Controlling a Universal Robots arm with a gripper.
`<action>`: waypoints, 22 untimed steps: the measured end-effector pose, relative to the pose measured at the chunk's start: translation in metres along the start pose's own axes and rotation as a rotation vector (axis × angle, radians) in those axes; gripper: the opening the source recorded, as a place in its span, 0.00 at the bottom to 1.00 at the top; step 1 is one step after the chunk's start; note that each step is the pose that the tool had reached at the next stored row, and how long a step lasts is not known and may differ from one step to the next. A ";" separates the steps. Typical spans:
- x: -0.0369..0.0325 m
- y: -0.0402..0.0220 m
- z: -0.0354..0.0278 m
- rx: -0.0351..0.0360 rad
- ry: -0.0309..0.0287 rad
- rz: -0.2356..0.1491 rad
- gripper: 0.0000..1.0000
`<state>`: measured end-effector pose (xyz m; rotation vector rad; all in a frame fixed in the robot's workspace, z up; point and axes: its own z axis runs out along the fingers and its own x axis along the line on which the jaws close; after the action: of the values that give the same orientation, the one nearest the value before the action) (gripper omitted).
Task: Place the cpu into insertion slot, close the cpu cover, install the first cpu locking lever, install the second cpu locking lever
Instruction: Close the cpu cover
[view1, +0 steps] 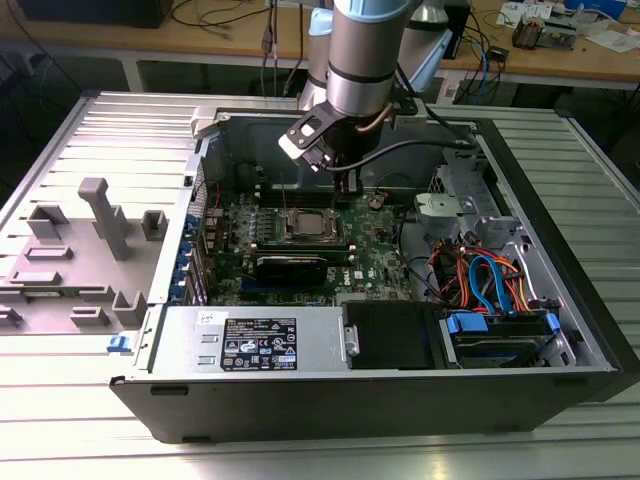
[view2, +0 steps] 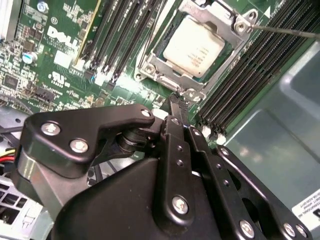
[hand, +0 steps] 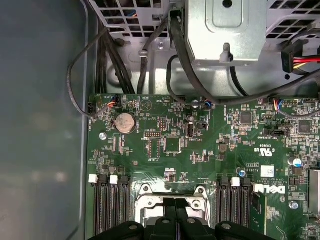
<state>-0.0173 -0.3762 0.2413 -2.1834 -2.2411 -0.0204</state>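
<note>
- While the gripper (view2: 176, 100) hangs low over the motherboard (hand: 200, 150), its fingertips sit just beside one corner of the insertion slot (view1: 305, 227), which lies mid-board between two banks of memory slots (view2: 240, 75).
- The jaws are drawn together with no gap showing. Whether they pinch anything thin cannot be told.
- The cpu (view2: 194, 46) lies flat in the socket, and the cpu cover (view2: 165, 70) frames its silver top.
- A thin locking lever (view2: 287, 31) stands raised at the cover's corner. It is not hooked down.
- Risk: an unlatched lever would let the cover lift.
- Risk: with the fingertips this close, a sideways slip could scrape board components or the memory slot latches.
</note>
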 end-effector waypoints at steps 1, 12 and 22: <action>0.0000 -0.0018 0.0012 0.0001 0.0000 0.000 0.11; 0.0004 -0.0169 0.0041 -0.0002 -0.0002 0.000 0.11; 0.0007 -0.0327 0.0116 -0.0006 0.0001 0.000 0.11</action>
<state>-0.0500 -0.3762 0.2297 -2.1835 -2.2414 -0.0212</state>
